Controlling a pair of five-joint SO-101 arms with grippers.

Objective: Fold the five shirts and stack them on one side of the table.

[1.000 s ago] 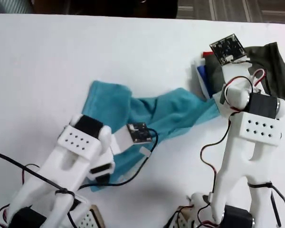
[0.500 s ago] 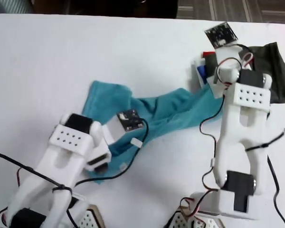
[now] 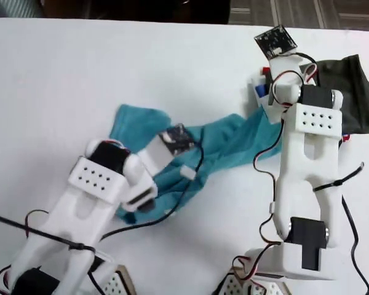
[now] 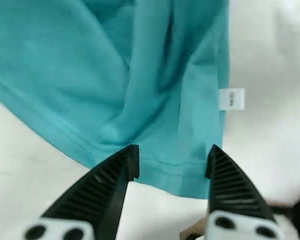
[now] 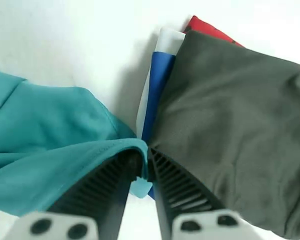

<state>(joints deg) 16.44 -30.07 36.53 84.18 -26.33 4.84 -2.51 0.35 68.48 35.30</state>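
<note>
Straddling the hem of the teal shirt (image 4: 140, 75), left hand (image 4: 173, 154) is spread wide, one finger each side of the cloth edge, nothing gripped. Hem lies right between the tips, white tag (image 4: 232, 98) just beyond. Right hand (image 5: 143, 159) is pinching the shirt's other end, a teal fold clamped between its fingers. That end sits just beside the stack of folded shirts (image 3: 357, 98), dark grey shirt (image 5: 230, 115) on top, near the bench (image 3: 80, 67) right edge. Shirt's long axis runs hand to hand across mid-bench, left-near to right-far. Judgement: left hand is nearer the free hem; closing on it should give a two-ended hold for spreading.
</note>
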